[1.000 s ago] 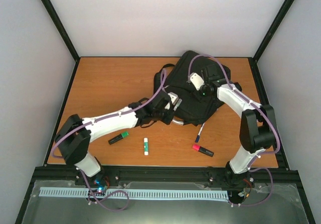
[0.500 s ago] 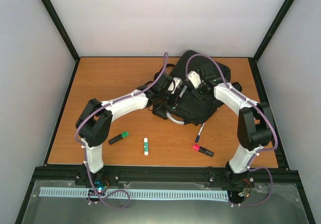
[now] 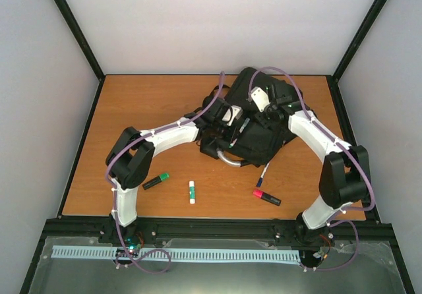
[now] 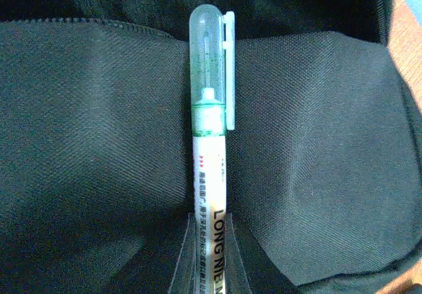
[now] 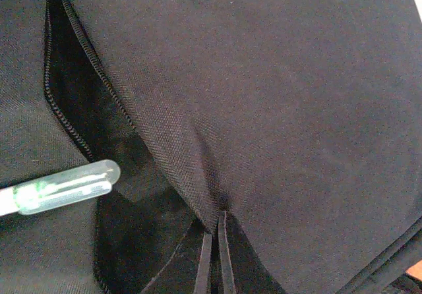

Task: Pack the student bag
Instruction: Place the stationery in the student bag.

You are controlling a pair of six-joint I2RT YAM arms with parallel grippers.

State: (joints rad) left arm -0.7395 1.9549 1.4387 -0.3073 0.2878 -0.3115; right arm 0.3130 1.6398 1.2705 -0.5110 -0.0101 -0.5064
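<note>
Two grippers meet over your student bag (image 3: 260, 136), lying upper centre of the overhead frame on the table (image 3: 145, 109).
Its zip pocket (image 5: 72, 109) gapes, too dark inside to read. Your right gripper (image 5: 216, 238), jaws apart a second ago, now pinches the bag's fabric beside that opening. Your left gripper (image 4: 210, 254), swung up from lower left, clamps a green-capped pen (image 4: 210, 142), cap over the pocket's mouth; its lower barrel is cut off.
</note>
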